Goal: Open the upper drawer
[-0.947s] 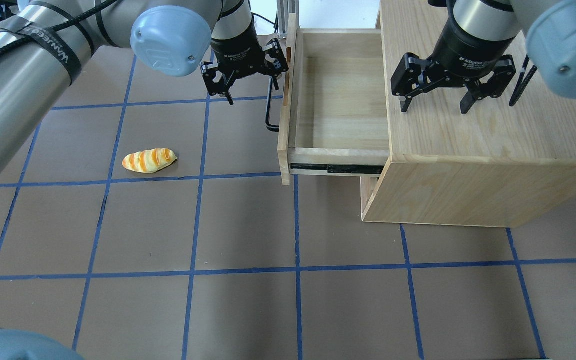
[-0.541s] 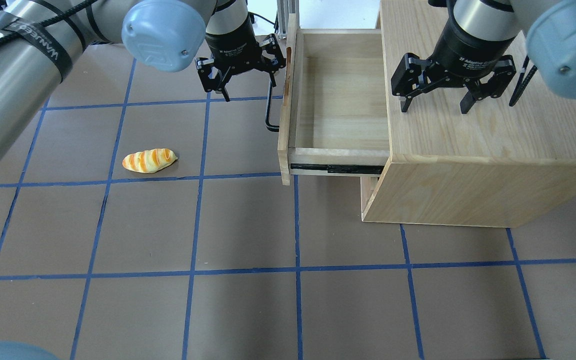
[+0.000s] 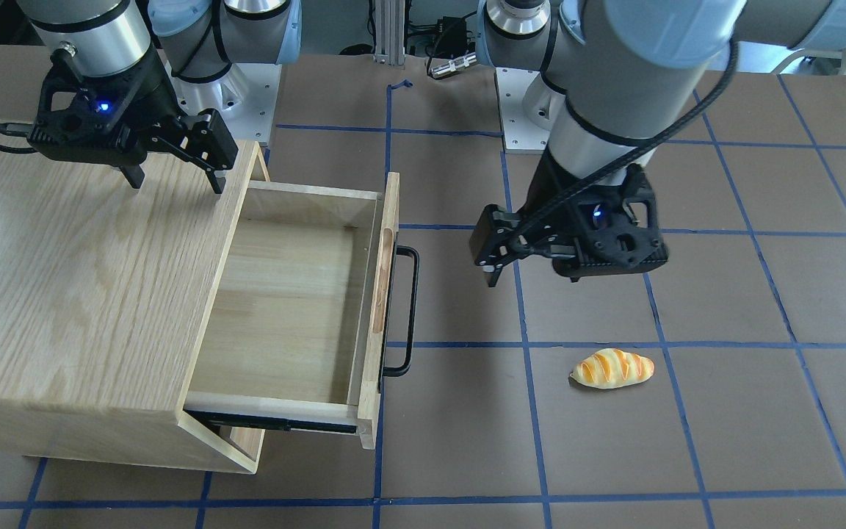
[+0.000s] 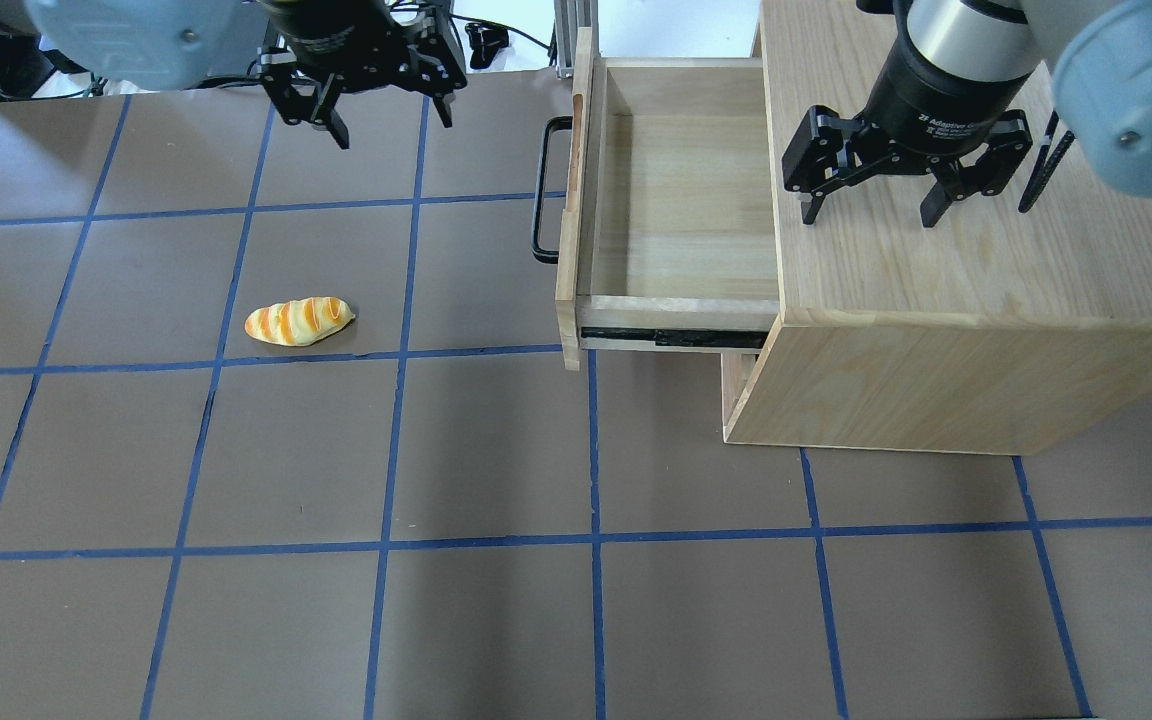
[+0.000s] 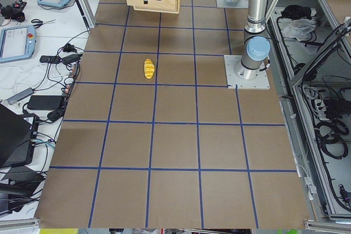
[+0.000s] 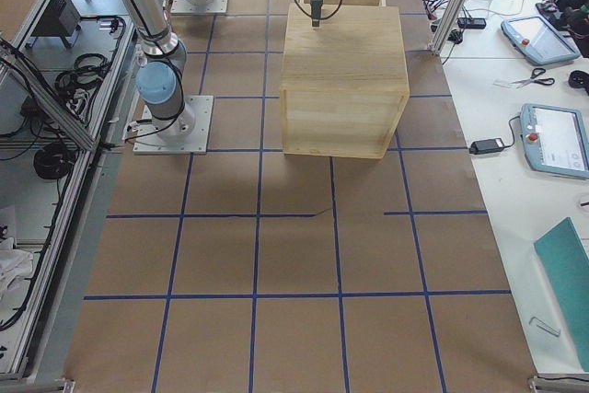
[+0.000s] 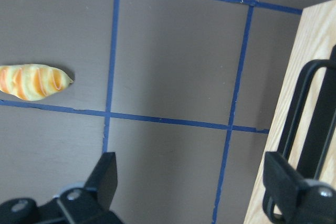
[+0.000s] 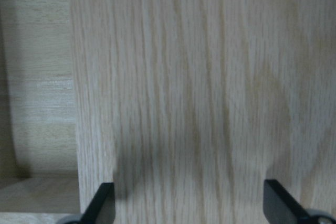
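Observation:
The upper drawer (image 4: 676,200) stands pulled far out of the oak cabinet (image 4: 986,290) and is empty. Its black bar handle (image 4: 541,190) faces the left arm and nothing holds it. My left gripper (image 4: 391,120) is open and empty above the table, well clear to the left of the handle. In the left wrist view the handle (image 7: 302,114) shows at the right edge. My right gripper (image 4: 869,212) is open and empty just above the cabinet top (image 8: 199,103). In the front view the drawer (image 3: 291,294), left gripper (image 3: 566,268) and right gripper (image 3: 175,180) all show.
A striped toy bread roll (image 4: 298,321) lies on the brown mat with blue grid lines, left of the drawer. It also shows in the left wrist view (image 7: 31,82). The cabinet fills the right back of the table.
My left gripper has drawn away from the drawer handle, to the left and toward the table's back. The drawer, the bread roll and the right gripper have not moved.

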Motion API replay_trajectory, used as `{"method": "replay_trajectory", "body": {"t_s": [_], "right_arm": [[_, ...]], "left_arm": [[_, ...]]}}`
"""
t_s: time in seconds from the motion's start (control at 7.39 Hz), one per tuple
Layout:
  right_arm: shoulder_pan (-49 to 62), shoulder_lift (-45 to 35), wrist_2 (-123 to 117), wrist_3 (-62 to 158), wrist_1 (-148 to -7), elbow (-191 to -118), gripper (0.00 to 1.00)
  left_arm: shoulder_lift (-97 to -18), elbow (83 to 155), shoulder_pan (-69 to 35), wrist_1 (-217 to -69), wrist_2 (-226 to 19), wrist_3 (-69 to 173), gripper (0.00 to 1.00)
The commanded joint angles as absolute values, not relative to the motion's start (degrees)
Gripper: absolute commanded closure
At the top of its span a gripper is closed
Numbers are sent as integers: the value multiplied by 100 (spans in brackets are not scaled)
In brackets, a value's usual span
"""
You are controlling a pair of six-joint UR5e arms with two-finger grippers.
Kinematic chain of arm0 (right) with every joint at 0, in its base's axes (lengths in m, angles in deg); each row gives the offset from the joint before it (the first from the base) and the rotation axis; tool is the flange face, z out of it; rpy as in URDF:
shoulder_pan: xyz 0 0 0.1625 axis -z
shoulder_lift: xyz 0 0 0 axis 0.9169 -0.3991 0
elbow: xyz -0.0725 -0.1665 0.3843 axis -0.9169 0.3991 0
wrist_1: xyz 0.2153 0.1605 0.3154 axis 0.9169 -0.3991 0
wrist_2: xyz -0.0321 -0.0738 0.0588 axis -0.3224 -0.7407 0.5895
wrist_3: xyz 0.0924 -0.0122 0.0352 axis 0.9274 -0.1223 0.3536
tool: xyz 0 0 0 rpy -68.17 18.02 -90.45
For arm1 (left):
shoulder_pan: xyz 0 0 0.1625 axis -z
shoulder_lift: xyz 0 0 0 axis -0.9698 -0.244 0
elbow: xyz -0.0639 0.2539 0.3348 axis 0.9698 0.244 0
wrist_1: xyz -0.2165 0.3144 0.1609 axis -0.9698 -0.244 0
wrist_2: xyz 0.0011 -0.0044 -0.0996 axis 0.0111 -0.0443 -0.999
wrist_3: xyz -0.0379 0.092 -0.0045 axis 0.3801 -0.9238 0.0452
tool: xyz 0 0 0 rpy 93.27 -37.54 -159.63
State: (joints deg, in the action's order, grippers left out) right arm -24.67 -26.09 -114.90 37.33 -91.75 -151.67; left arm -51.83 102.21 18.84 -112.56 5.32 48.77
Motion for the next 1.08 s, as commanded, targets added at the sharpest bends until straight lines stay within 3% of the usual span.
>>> {"method": "replay_trajectory", "body": {"t_s": [0.0, 0.27, 0.95], "right_arm": [[-2467, -2609, -11491, 3733, -9175, -15167, 0], [-2467, -2609, -11491, 3733, -9175, -15167, 0], [-2467, -2609, -11491, 3733, -9175, -15167, 0]], "left_arm": [[-4893, 10395, 1256, -11542, 586, 4111, 0], [-4674, 10719, 746, -11788, 1052, 3355, 0], [-4347, 11073, 910, -11763, 912, 3317, 0]]}}
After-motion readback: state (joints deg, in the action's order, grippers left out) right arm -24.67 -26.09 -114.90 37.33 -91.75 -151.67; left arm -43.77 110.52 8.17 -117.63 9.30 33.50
